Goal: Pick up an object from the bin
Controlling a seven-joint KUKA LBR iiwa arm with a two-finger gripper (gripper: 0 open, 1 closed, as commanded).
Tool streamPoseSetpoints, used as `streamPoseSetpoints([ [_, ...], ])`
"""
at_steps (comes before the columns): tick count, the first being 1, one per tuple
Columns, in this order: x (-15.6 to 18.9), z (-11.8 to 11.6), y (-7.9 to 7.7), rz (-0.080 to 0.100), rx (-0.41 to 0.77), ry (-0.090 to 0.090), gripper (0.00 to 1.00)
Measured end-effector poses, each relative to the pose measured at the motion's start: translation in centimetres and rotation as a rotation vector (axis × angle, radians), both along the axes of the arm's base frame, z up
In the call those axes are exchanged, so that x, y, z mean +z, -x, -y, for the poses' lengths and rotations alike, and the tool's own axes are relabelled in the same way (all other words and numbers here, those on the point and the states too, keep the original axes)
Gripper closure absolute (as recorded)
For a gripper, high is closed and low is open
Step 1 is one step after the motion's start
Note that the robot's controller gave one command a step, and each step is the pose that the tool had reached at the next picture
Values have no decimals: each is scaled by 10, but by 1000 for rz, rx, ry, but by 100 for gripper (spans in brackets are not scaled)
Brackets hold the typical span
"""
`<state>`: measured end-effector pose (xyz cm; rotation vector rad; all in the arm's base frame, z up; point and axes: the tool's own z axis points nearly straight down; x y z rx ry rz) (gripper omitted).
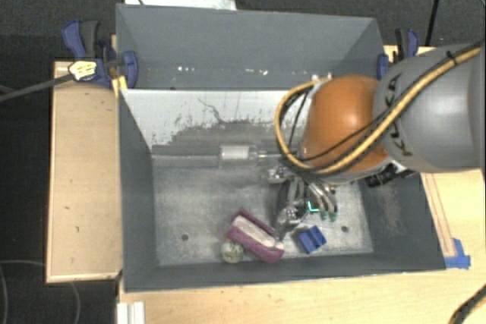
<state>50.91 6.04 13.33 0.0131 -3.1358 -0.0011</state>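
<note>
Gripper (291, 215) low near the front wall of the bin (190, 186), tip just beside the right end of a purple-and-white object (254, 235); blue block (310, 240) just right of it. Whether it is spread or closed cannot be told; the orange wrist cover (342, 125) hides its upper part

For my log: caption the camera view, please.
Gripper low in the bin, close to a purple-and-white piece and a blue block.
</note>
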Motion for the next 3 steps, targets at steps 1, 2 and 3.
streamPoseSetpoints([
  [1,-26,81,-7,4,362,2,0],
  [2,-25,78,-7,6,361,-1,100],
  [3,74,68,-13,15,337,1,100],
])
